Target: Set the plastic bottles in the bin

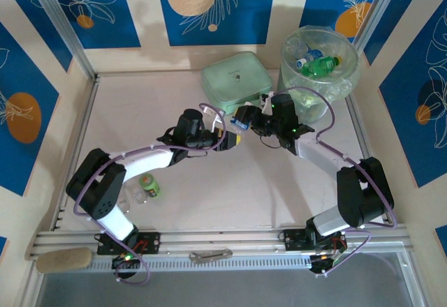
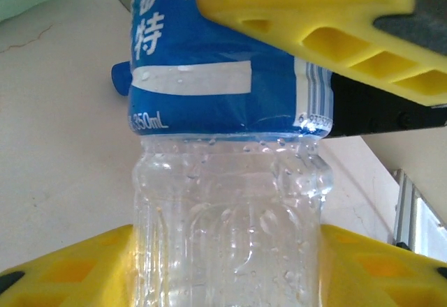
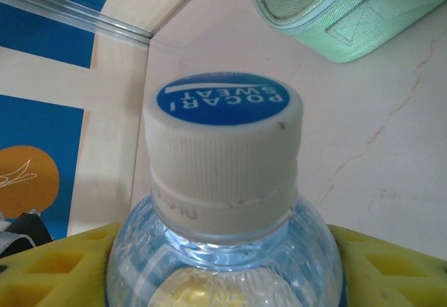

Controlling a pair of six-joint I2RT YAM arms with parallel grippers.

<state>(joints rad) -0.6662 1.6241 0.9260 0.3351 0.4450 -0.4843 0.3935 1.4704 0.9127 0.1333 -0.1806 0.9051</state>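
My left gripper (image 2: 227,282) has its yellow fingers (image 2: 70,268) flush against both sides of the clear Pocari Sweat bottle (image 2: 227,202), low on its ribbed body. My right gripper (image 3: 223,279) is clamped on the same bottle's shoulder just under the white cap (image 3: 223,146), one of its fingers pressing the blue label. The bottle sits between the two arms over mid-table, well apart from the bin (image 1: 346,77) at the far right. Both wrist cameras cut the fingers off at the frame's bottom edge, and from overhead the grippers hide most of the bottle.
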